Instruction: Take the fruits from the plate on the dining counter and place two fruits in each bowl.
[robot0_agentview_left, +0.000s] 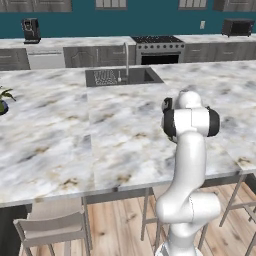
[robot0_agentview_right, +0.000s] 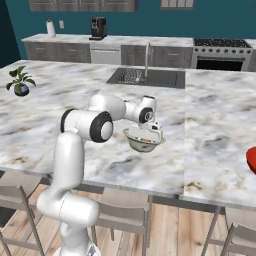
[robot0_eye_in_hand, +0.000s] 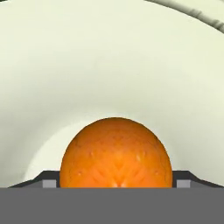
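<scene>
The marble tabletop (robot0_agentview_right: 215, 120) of the dining island is seen spread across both base views, white-grey with brown veining, and a sink (robot0_agentview_left: 122, 76) with a tall faucet is set into its far side. Behind it, a back wall counter is lined with a stove (robot0_agentview_left: 157, 48), a coffee machine (robot0_agentview_right: 98, 27) and a microwave (robot0_agentview_left: 237, 27). Stools (robot0_agentview_right: 125, 220) are tucked under the near edge of the tabletop.

The white arm (robot0_agentview_right: 80, 150) is folded forward over the tabletop, and its hand is lowered into the cream-white bowl (robot0_agentview_right: 143, 140), which is placed near the near edge of the tabletop, well apart from the sink. At the right margin of the right base view, a sliver of the red bowl (robot0_agentview_right: 251, 161) is cut off by the frame. A small potted plant (robot0_agentview_right: 20, 80) is stood far to the left.

In the hand view, a round orange fruit (robot0_eye_in_hand: 116, 153) is seen between the dark jaws, low inside the pale bowl wall (robot0_eye_in_hand: 109, 57). The jaw tips sit at either side of the fruit; whether it is gripped or already released cannot be told.
</scene>
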